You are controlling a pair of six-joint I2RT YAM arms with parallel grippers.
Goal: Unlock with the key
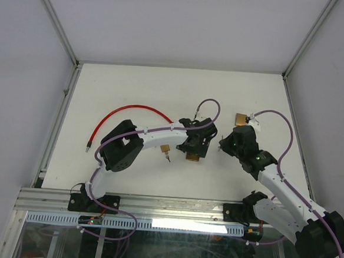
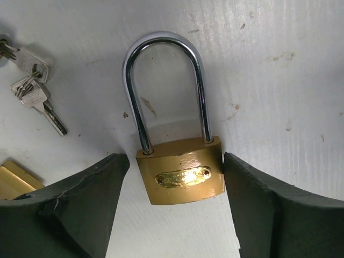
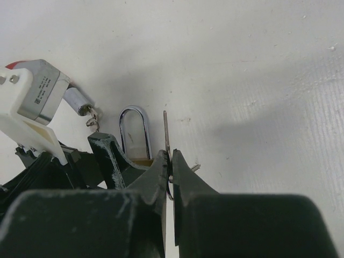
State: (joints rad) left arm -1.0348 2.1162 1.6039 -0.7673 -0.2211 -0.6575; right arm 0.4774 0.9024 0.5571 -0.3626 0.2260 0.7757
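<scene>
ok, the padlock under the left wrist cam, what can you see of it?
The padlock has a brass-looking body with a small oval riveted plate on its face, and a long chromed shackle, both legs seated, so it looks locked. It lies flat on the white table, shackle pointing away from the left tool, whose open fingers flank the body; one appears to touch it. No keyhole shows.
</scene>
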